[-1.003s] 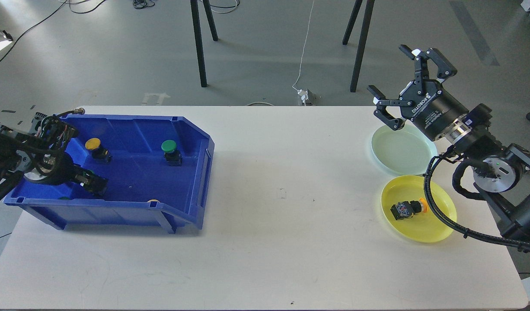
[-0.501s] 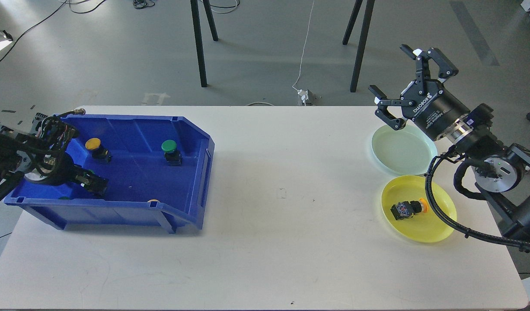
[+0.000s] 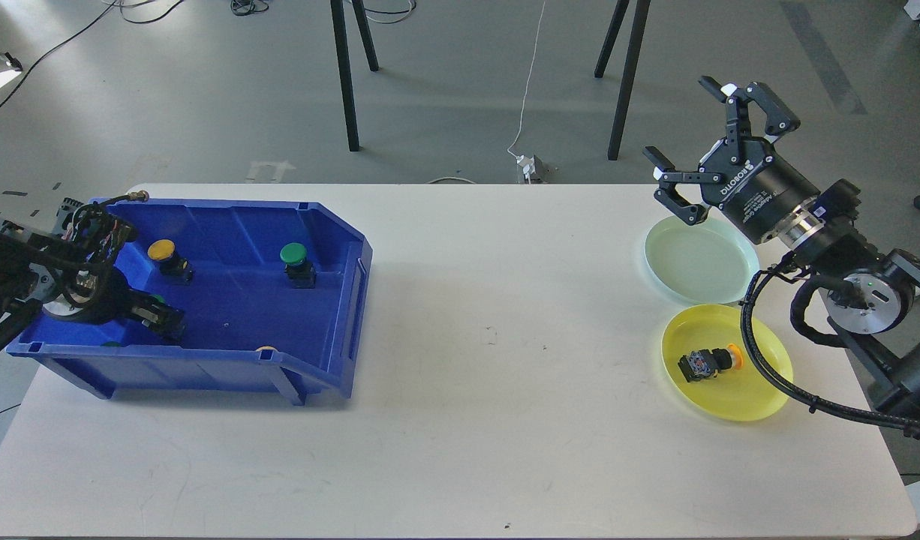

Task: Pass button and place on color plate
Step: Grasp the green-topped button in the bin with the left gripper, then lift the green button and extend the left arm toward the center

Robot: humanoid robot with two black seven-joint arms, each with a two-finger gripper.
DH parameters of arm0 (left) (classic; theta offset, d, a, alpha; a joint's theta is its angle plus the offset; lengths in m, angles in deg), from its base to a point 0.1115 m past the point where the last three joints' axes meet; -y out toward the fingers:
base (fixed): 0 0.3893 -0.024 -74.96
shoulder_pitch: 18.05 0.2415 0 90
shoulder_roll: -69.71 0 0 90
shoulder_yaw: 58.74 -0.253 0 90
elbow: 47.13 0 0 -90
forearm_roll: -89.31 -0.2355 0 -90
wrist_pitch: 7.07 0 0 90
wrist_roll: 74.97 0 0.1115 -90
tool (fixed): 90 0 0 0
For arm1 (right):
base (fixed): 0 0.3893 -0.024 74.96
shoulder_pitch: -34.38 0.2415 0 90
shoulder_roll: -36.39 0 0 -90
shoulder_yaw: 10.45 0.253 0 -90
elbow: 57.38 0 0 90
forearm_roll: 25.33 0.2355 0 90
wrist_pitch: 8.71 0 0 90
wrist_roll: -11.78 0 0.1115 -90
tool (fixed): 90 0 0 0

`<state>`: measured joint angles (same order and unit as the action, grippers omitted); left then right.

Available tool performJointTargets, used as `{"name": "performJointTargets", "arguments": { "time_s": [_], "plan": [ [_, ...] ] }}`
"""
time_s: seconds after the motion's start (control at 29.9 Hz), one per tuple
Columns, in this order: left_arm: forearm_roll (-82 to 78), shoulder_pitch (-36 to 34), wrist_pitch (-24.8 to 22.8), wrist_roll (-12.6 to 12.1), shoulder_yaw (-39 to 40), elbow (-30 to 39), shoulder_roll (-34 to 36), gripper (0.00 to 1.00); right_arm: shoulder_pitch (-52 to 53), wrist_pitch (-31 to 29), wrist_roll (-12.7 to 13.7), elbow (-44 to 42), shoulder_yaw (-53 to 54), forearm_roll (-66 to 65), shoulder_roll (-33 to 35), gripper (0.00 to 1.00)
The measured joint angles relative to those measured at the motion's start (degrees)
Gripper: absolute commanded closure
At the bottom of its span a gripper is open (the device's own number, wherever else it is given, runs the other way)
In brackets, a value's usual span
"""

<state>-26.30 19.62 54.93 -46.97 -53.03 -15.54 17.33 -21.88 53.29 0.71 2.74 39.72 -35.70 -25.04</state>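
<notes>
Right hand edged rightward, two plates

Glossy blue plastic bin, matt white table, shiny yellow plate.

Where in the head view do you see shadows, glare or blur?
Head view: the picture is sharp throughout; a soft shadow lies under the near edge of the blue bin; the white table is evenly lit without glare; only the left gripper, dark inside the bin, is hard to read.
</notes>
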Motion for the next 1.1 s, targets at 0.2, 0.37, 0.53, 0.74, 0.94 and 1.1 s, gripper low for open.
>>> {"name": "performJointTargets", "arguments": {
  "time_s": [0.2,0.37,0.53,0.74,0.94,1.1],
  "plan": [
    [0.0,0.0,0.0,0.0,0.1,0.3,0.0,0.86,-0.2,0.0,0.0,0.0,0.0,0.0,0.0,0.01],
    [0.1,-1.3,0.0,0.0,0.2,3.6,1.1,0.86,-0.3,0.0,-0.1,0.0,0.4,0.0,0.0,0.01],
    [1.7,-5.6,0.0,0.0,1.1,15.1,7.9,0.85,-0.3,0.0,-0.1,0.0,1.1,0.0,0.0,0.01],
    [10.4,-11.3,0.0,0.0,1.8,31.3,19.9,0.84,-0.4,0.0,-0.4,0.0,1.7,0.0,0.0,0.01],
    [23.5,-14.6,0.0,0.0,5.0,38.4,28.8,0.84,-1.2,0.0,-2.5,0.1,3.0,-0.2,0.1,0.01],
    [42.4,-14.0,0.0,0.0,6.4,39.1,26.7,0.84,-1.6,0.4,-4.9,1.8,3.4,-2.5,0.1,0.01]
  ]
}}
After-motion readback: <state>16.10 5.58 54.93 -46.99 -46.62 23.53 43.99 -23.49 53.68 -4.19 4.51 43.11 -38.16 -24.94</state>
